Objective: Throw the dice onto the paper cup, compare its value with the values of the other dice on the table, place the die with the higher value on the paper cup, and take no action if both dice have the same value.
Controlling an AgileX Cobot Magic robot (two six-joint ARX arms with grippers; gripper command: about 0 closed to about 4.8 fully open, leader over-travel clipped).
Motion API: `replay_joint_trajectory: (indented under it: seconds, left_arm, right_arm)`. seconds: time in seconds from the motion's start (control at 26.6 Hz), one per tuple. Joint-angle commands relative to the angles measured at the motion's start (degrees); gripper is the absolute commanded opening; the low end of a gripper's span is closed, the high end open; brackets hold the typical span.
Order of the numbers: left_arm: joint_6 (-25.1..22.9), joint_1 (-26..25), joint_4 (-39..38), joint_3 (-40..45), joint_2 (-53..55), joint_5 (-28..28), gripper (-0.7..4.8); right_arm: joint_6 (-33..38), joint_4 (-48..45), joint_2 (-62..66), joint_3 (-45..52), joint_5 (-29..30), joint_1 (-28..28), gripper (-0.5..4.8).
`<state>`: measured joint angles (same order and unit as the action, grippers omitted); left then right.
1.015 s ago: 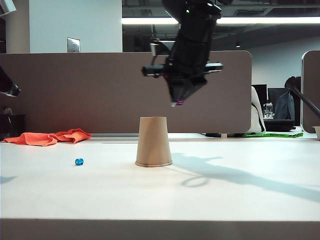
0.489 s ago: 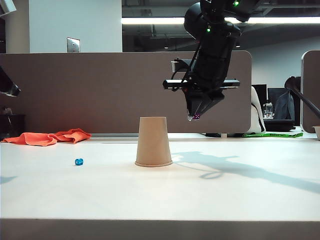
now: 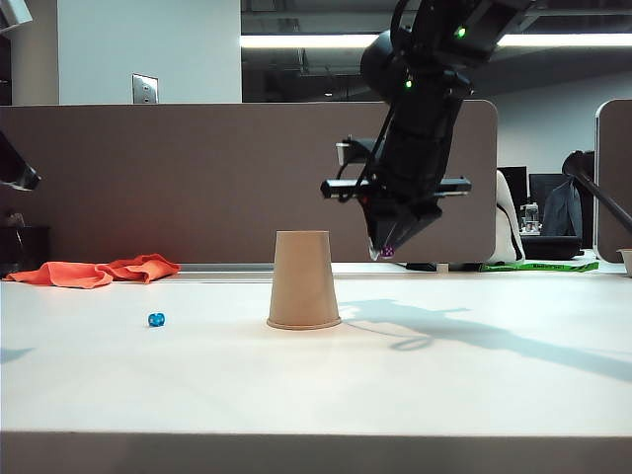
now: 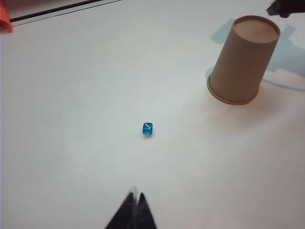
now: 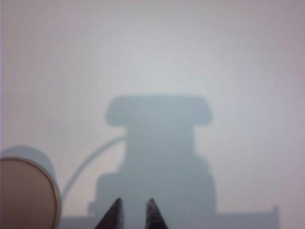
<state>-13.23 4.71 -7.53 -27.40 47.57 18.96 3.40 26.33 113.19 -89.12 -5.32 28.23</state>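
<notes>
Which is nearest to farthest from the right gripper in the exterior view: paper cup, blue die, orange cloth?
From the right gripper, right of the cup:
1. Paper cup, upside down at table centre.
2. Blue die, left of the cup.
3. Orange cloth, far left, at the table's back edge.

The right wrist view is hazy, and the paper cup (image 5: pixel 26 193) beside the right gripper (image 5: pixel 134 212) is cut by the picture's edge. The blue die's (image 4: pixel 147 129) pips ahead of the left gripper (image 4: pixel 135 210) are too small to count.
</notes>
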Motion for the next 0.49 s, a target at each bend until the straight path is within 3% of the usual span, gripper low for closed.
replay_joint_trajectory:
  seconds: [0.04,0.11,0.19,0.49]
  left_arm:
    - [0.2,0.0,0.3,-0.2,-0.1,0.3,-0.05]
    - [0.2,0.0,0.3,-0.2,-0.1,0.4,-0.05]
    - [0.2,0.0,0.3,-0.2,-0.1,0.3,-0.05]
    - [0.2,0.0,0.3,-0.2,-0.1,0.4,-0.05]
  right_arm:
    - [0.1,-1.1,0.2,-0.2,0.1,0.0,0.87]
    - [0.1,-1.4,0.2,-0.2,0.1,0.0,0.92]
    - [0.1,-1.6,0.2,-0.2,0.1,0.0,1.32]
    - [0.1,-1.7,0.2,-0.2,0.1,0.0,1.54]
